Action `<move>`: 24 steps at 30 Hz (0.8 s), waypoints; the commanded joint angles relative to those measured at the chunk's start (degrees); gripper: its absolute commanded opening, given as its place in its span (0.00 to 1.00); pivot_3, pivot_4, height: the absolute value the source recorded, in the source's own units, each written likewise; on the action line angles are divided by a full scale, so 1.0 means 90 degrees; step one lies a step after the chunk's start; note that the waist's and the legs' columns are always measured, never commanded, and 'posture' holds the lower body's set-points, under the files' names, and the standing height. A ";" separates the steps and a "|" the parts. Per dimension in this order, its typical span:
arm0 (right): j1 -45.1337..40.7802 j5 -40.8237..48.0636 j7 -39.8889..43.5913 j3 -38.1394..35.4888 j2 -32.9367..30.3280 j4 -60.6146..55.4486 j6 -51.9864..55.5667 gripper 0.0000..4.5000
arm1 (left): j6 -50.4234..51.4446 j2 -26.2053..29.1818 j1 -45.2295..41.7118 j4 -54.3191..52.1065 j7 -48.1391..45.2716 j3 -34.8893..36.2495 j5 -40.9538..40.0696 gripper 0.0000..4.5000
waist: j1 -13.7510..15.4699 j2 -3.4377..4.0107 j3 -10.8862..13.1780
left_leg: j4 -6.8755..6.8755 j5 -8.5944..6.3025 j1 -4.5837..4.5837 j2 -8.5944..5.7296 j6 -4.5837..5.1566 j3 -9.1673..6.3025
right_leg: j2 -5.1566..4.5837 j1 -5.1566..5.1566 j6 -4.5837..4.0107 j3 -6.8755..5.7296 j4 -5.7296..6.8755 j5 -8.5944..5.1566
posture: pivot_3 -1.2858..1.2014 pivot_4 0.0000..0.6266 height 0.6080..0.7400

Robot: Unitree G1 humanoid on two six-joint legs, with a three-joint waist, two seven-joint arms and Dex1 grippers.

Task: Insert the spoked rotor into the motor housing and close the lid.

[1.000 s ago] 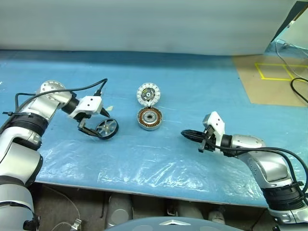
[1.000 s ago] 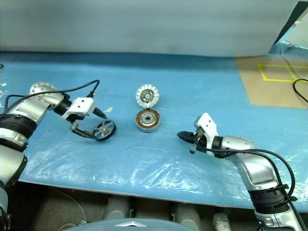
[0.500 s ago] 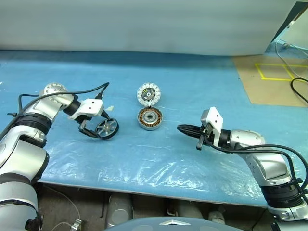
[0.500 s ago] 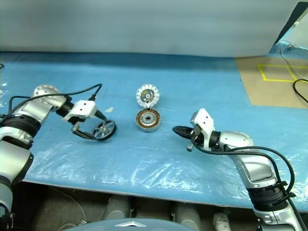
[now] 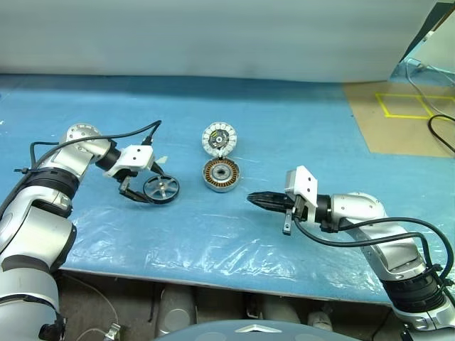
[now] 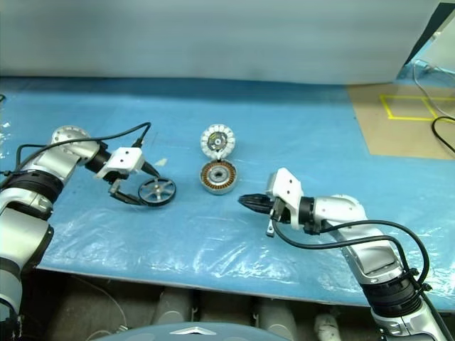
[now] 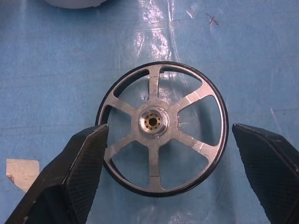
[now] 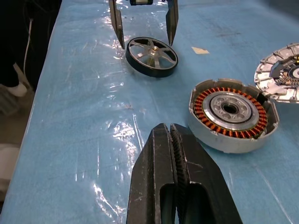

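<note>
left gripper [image 7: 163,140] spread wide astride the spoked rotor [image 5: 161,189], flat on the blue sheet, not lifted | right gripper [image 6: 247,202] pinched shut, empty, beside the motor housing [image 5: 221,175] | lid [image 5: 218,138] open behind | nothing inserted yet

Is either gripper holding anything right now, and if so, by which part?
Nothing is held. The left gripper stands open astride the spoked rotor, which lies flat on the table. The right gripper is shut on nothing, near the motor housing.
</note>
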 commanded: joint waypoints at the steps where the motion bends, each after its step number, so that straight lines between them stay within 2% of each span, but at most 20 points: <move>1: -0.0173 0.0158 -0.0112 -0.0076 -0.0031 -0.0297 0.0229 0.01 | 0.0168 0.0110 -0.0144 -0.0028 -0.0028 0.0175 -0.0152 1.00 | 0.0000 0.0000 0.0000 | 0.0000 0.0000 -0.0001 0.0000 0.0000 0.0000 | 0.0000 0.0000 0.0000 0.0000 0.0000 0.0000 | 0.52 0.24 1.00; 7: -0.0165 0.0244 -0.0089 -0.0155 -0.0135 -0.0347 0.0386 0.01 | 0.0629 0.0466 -0.0154 -0.0517 -0.0028 -0.0151 -0.0824 1.00 | -0.0002 0.0000 0.0000 | -0.0003 0.0000 -0.0003 0.0000 -0.0001 0.0000 | 0.0000 -0.0001 0.0000 0.0000 0.0000 0.0000 | 0.52 0.24 1.00; 15: -0.0252 0.0343 -0.0016 -0.0033 -0.0145 -0.0322 0.0389 0.01 | 0.0081 0.0304 -0.0229 -0.0014 -0.0028 -0.0277 -0.0255 1.00 | -0.0002 0.0000 0.0000 | -0.0001 0.0000 -0.0002 -0.0002 -0.0001 0.0001 | -0.0001 0.0000 0.0001 0.0001 -0.0001 0.0000 | 0.52 0.24 1.00; 24: -0.0303 0.0292 -0.0117 0.0017 -0.0170 -0.0386 0.0509 0.01 | 0.0183 0.0012 -0.0152 0.0039 -0.0028 -0.0093 -0.0238 1.00 | -0.0009 -0.0001 0.0000 | -0.0001 0.0000 -0.0002 -0.0002 -0.0001 0.0000 | 0.0000 0.0000 0.0003 0.0001 0.0000 0.0002 | 0.52 0.24 1.00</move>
